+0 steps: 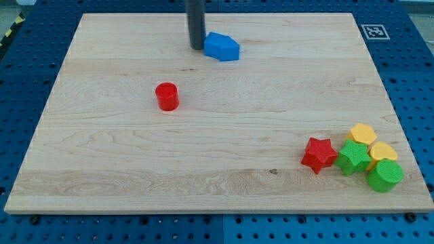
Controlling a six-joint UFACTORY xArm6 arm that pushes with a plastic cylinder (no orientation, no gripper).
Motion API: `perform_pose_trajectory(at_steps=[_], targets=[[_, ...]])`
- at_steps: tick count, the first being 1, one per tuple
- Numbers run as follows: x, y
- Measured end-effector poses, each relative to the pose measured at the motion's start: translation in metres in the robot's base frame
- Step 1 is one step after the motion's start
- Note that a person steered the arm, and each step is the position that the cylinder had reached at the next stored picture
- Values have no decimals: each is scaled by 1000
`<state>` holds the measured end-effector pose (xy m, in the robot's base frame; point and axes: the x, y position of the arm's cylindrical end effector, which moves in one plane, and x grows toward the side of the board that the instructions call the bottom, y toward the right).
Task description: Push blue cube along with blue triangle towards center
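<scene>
Near the view's top, my tip (pixel 196 47) — gripperless — touches the blue cube (pixel 215 45), blue triangle (pixel 230 49) alongside.

open board centre, red cylinder (pixel 167 96) (lone obstacle)

My tip (pixel 196 47), rod upright.
</scene>
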<state>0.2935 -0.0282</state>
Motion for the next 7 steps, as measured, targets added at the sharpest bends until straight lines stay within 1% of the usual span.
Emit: perform_pose_trajectory(at_steps=[2, 3, 6, 7], targets=[[-1, 82], [-1, 112], [-1, 144], [9, 148]])
